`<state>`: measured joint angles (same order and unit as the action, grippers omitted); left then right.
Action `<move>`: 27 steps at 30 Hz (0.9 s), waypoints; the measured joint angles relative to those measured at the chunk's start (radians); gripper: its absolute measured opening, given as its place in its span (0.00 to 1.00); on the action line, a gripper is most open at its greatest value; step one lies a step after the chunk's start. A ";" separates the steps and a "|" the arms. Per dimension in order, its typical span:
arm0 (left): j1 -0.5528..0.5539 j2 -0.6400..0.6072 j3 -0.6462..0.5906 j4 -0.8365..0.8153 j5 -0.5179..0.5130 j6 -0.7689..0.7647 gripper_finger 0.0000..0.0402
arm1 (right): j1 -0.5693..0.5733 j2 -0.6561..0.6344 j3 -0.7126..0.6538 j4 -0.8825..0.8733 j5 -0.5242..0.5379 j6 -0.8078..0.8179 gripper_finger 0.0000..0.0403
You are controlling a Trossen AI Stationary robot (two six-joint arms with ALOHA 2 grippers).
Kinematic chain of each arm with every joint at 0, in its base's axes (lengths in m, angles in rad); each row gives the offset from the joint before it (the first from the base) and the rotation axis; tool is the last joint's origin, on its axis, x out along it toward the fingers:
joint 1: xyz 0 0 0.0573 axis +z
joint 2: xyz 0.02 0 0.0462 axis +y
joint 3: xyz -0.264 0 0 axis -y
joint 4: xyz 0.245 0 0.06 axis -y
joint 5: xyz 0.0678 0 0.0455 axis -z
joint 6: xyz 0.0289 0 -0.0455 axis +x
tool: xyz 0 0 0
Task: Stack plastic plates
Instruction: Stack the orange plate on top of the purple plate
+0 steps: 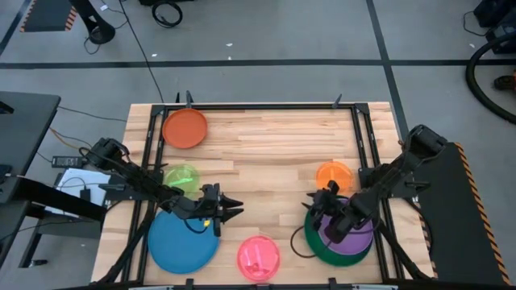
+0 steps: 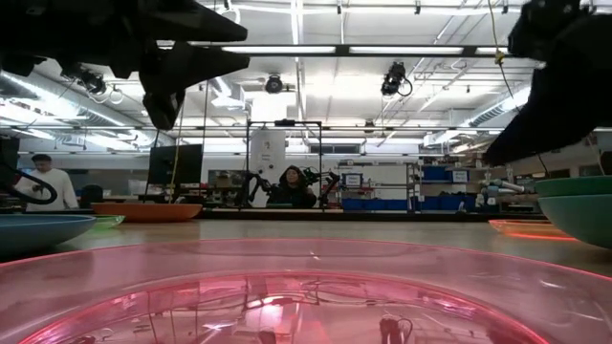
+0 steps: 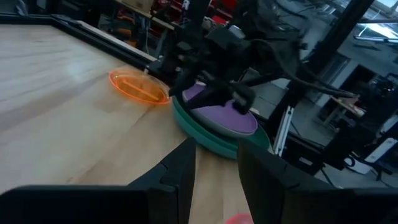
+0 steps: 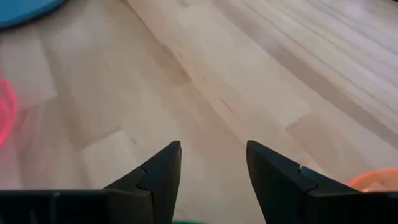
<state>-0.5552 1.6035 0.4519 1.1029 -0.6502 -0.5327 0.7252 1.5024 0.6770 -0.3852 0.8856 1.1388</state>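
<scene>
Purple plate point(image 1: 355, 235) sits in the green plate point(image 1: 318, 246) at lower right, right gripper point(image 1: 316, 205) released just above its rim. Left gripper point(image 1: 234, 207) hangs released beside the blue plate point(image 1: 181, 242). Best next: the nearby orange plate point(image 1: 334, 176), gripped by its rim. Mid-desk point(image 1: 266, 153) offers open room; the pink plate point(image 1: 259, 258) hugs the lower edge.
</scene>
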 joint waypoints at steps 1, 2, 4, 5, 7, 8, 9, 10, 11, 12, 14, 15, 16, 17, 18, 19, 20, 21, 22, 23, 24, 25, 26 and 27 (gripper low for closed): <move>0.000 0.000 0.000 0.003 0.000 0.000 0.31 | -0.001 0.000 -0.026 0.033 0.004 -0.009 0.47; 0.000 0.000 0.000 0.004 0.000 0.000 0.31 | -0.001 0.000 -0.046 0.056 0.004 -0.014 0.47; 0.002 0.000 0.000 0.003 0.000 0.002 0.31 | -0.002 0.000 -0.072 0.080 -0.006 -0.016 0.47; 0.002 0.000 0.000 0.002 0.000 0.002 0.31 | -0.003 0.000 -0.079 0.080 -0.024 -0.017 0.47; 0.006 0.000 0.000 0.001 0.000 0.001 0.31 | -0.007 0.000 -0.093 0.078 -0.056 -0.016 0.47; 0.008 0.000 0.000 0.004 0.000 -0.001 0.31 | -0.008 -0.001 -0.094 0.079 -0.067 -0.016 0.47; 0.013 0.000 0.000 0.006 0.000 -0.004 0.31 | -0.008 -0.001 -0.094 0.079 -0.075 -0.017 0.47; 0.017 0.000 0.000 0.005 0.000 -0.005 0.31 | -0.008 -0.001 -0.093 0.080 -0.086 -0.022 0.47; 0.023 0.000 0.000 0.004 0.000 -0.005 0.31 | -0.008 -0.001 -0.091 0.080 -0.093 -0.034 0.47; 0.030 0.000 0.000 0.005 0.000 -0.005 0.31 | -0.009 -0.001 -0.088 0.079 -0.099 -0.045 0.47; 0.047 0.000 0.000 0.004 0.000 -0.001 0.31 | -0.007 -0.005 -0.081 0.070 -0.100 -0.068 0.47; 0.057 0.000 0.000 0.004 0.000 0.014 0.31 | -0.007 -0.013 -0.074 0.061 -0.097 -0.083 0.47; 0.069 0.000 0.000 0.005 0.000 0.036 0.31 | -0.008 -0.024 -0.063 0.054 -0.092 -0.104 0.47; 0.085 -0.001 0.000 0.006 -0.001 0.070 0.31 | -0.008 -0.038 -0.047 0.045 -0.087 -0.126 0.47; 0.103 -0.011 0.000 0.002 -0.002 0.111 0.31 | -0.009 -0.055 -0.029 0.033 -0.084 -0.148 0.47; 0.122 -0.028 0.000 0.001 -0.005 0.147 0.31 | -0.009 -0.072 -0.012 0.019 -0.082 -0.170 0.47; 0.146 -0.044 0.000 0.012 -0.006 0.181 0.31 | -0.009 -0.091 0.005 0.006 -0.082 -0.188 0.47; 0.172 -0.062 0.001 0.009 -0.007 0.210 0.31 | -0.009 -0.110 0.023 -0.004 -0.084 -0.203 0.47; 0.199 -0.086 0.001 -0.019 -0.008 0.232 0.31 | -0.008 -0.129 0.040 -0.010 -0.089 -0.221 0.47; 0.229 -0.116 0.001 -0.068 -0.008 0.234 0.31 | -0.006 -0.149 0.056 -0.012 -0.097 -0.238 0.47; 0.260 -0.147 0.001 -0.125 -0.007 0.225 0.31 | -0.002 -0.165 0.067 -0.010 -0.108 -0.254 0.47; 0.299 -0.186 0.001 -0.208 -0.007 0.193 0.31 | 0.005 -0.180 0.075 -0.008 -0.123 -0.268 0.47; 0.339 -0.223 0.001 -0.311 -0.007 0.151 0.31 | 0.013 -0.193 0.078 -0.008 -0.134 -0.277 0.47; 0.378 -0.257 0.001 -0.422 -0.007 0.105 0.31 | 0.020 -0.203 0.079 -0.006 -0.140 -0.278 0.47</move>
<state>-0.1770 1.3470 0.4526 0.6814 -0.6577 -0.4278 0.7449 1.2994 0.7559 -0.3917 0.7453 0.8604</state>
